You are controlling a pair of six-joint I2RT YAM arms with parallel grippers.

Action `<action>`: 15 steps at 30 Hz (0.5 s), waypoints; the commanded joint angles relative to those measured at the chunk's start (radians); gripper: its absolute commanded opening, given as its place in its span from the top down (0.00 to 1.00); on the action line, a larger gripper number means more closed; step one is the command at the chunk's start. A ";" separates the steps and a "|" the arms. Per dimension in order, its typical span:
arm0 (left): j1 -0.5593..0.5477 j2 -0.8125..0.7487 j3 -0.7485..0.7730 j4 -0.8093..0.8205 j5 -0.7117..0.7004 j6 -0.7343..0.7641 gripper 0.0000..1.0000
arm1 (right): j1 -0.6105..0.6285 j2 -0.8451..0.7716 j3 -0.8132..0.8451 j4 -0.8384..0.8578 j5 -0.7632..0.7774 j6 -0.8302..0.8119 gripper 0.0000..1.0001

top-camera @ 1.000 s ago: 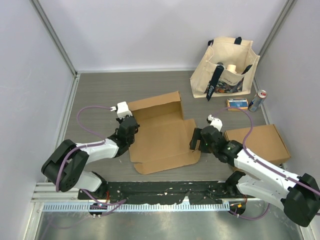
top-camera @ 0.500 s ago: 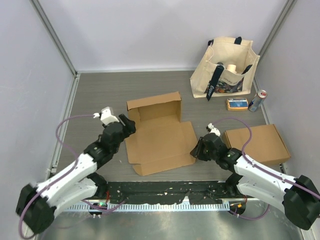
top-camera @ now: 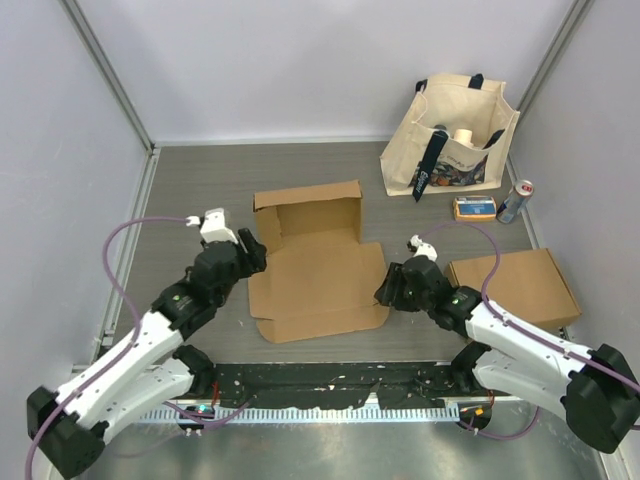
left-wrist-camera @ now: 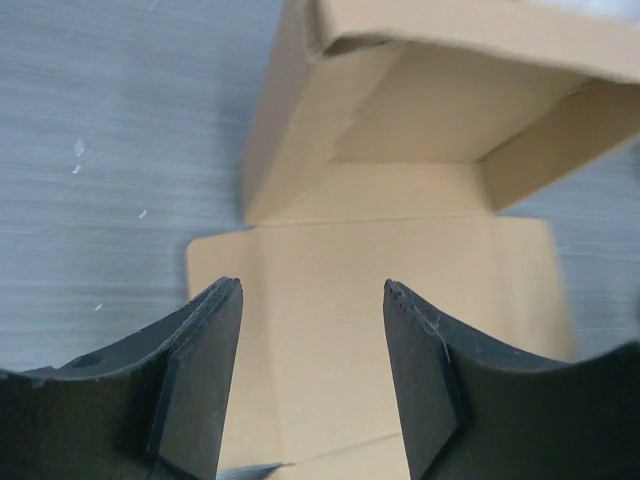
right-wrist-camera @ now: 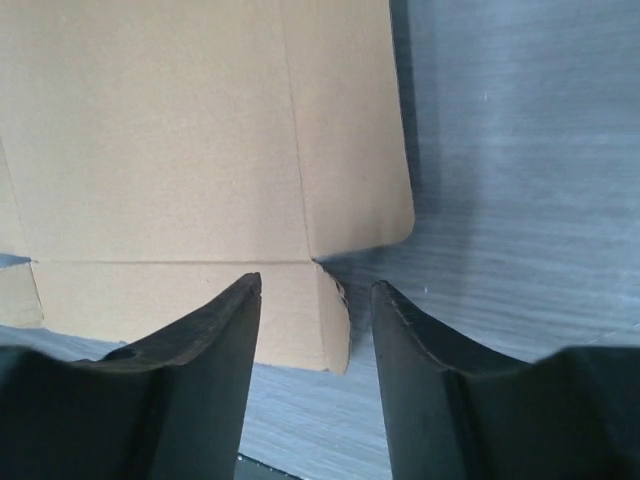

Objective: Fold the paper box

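Paper box (top-camera: 318, 268) at centre of the top frame on grey table (top-camera: 200, 190); far end stands up as walls, near panel lies flat. Left gripper (top-camera: 252, 250) at its left edge, fingers (left-wrist-camera: 210, 350) well apart, gripping nothing. Right gripper (top-camera: 384, 291) over the lower-right corner, jaws partly spread, holding nothing. Closed carton (top-camera: 520, 285) to the right; tote bag (top-camera: 455, 140) upper right.

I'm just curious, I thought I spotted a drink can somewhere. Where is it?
In the overhead view the can stands at the far right, just right of a small orange box and in front of the tote bag.
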 commanded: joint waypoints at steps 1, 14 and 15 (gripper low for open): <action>-0.002 0.123 -0.139 0.296 -0.200 0.103 0.40 | -0.005 0.011 0.086 0.118 0.113 -0.182 0.37; 0.001 0.598 -0.289 1.189 -0.265 0.384 0.50 | -0.087 0.603 0.153 1.276 0.251 -0.607 0.26; 0.004 0.628 -0.286 1.226 -0.254 0.401 0.51 | -0.090 0.638 0.167 1.303 0.253 -0.616 0.26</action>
